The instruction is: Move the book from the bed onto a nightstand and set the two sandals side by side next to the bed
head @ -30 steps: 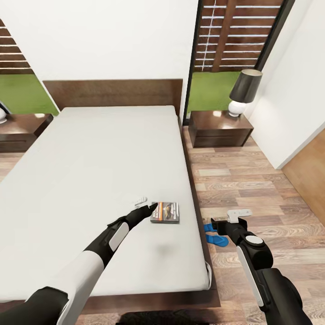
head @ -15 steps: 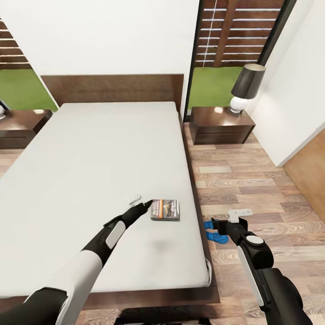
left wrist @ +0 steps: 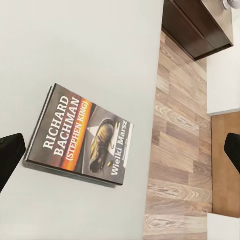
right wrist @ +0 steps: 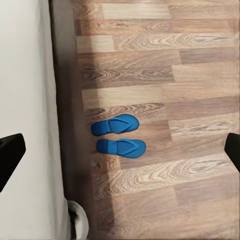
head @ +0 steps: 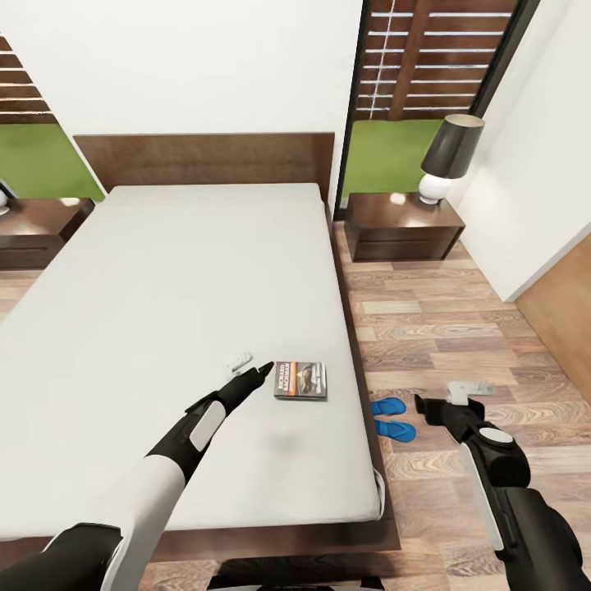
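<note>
The book (head: 300,381) lies flat and face up on the bed's (head: 164,295) light-grey mattress, near its right edge, just beyond the left claw's (head: 251,368) tips and apart from them. In the left wrist view the book's (left wrist: 80,134) dark cover shows an orange band, white lettering and a small picture. The two sandals (head: 392,418) – bright blue flip-flops – lie flat on the wood floor, side by side and close together, just beside the bed frame, to the left of the right claw (head: 447,401). A dark reddish-brown nightstand (head: 402,227) stands well beyond that claw, beside the headboard.
</note>
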Motion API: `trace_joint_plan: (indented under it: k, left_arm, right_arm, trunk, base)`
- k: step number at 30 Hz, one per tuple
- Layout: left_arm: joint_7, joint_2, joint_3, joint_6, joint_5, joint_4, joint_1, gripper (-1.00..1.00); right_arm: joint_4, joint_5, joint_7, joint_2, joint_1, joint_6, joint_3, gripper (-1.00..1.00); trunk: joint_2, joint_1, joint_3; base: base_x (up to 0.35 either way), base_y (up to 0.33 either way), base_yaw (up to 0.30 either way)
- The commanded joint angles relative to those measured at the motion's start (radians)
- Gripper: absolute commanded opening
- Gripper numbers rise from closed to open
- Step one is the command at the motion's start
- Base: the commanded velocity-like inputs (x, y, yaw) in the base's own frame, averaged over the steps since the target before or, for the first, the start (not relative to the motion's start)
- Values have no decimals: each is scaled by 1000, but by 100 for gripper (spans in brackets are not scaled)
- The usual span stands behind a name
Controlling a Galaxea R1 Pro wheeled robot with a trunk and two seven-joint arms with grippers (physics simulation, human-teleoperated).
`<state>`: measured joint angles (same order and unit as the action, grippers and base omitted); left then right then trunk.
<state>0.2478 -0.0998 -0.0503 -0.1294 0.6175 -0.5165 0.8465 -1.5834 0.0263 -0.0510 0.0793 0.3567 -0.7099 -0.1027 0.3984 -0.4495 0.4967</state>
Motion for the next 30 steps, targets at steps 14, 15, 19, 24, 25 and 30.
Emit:
trace_joint_plan:
  k: [14,15,19,24,25,30]
  left_arm:
    - [2,-1,-3,-4,9,-3,2,100]
    - [2,-1,-3,-4,9,-3,2,100]
    - [2,-3,-4,-4,8,-3,2,100]
    - [2,-3,-4,-5,6,-7,2,100]
    - [2,-3,-5,-5,5,-7,2,100]
    - [2,-2,-5,-5,4,-4,2,100]
  right_arm:
    - [40,17,-24,68,-5,-4,-119,100]
    - [58,23,-28,69,-9,0,-132,100]
    - [179,42,-44,70,-35,43,-193,100]
    - [358,49,-57,70,-47,126,-243,100]
    - [406,50,-61,71,-49,153,-258,100]
    - [703,53,-76,72,-54,355,-359,100]
  trunk:
    - [2,-1,5]
    - [2,-1,5]
    - [2,-1,5]
    - [2,-1,5]
    - [2,-1,5]
    - [2,-1,5]
  base:
    - [0,0,0]
    - [0,0,0]
    - [0,0,0]
    - [0,0,0]
    - [0,0,0]
    - [0,0,0]
